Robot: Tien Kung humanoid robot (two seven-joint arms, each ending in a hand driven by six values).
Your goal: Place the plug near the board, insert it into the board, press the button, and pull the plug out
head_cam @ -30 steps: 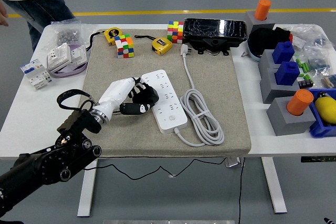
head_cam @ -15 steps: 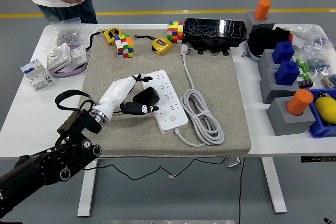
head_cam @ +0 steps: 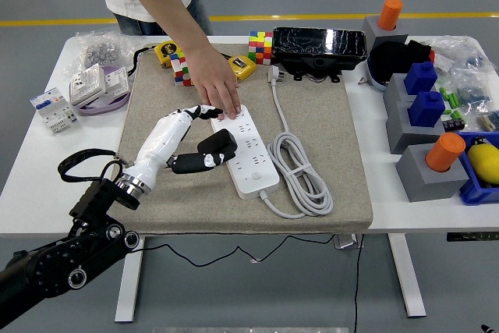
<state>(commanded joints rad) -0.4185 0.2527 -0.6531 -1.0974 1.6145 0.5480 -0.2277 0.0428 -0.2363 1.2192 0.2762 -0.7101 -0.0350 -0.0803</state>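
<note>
Surface: white, carrying a grey mat that fills its middle.
Person: stands at 12 o'clock, at the far edge; one arm reaches down over the mat, and the hand presses flat on the far end of the power strip.
Left arm: black, entering from 8 o'clock, its white forearm slanting toward the mat's centre.
Power strip: white, lying on the mat, long axis running from 11 to 5 o'clock; its cord is coiled just beside it at 3 o'clock.
Left robot hand: at the strip's 9 o'clock side, fingers clamped on the plug.
Plug: black, held in that grasp at the hand's 3 o'clock, touching the strip's left edge; whether its pins sit in a socket cannot be told.
Cubes: coloured, near the mat's far edge at 11 o'clock from the strip.
</note>
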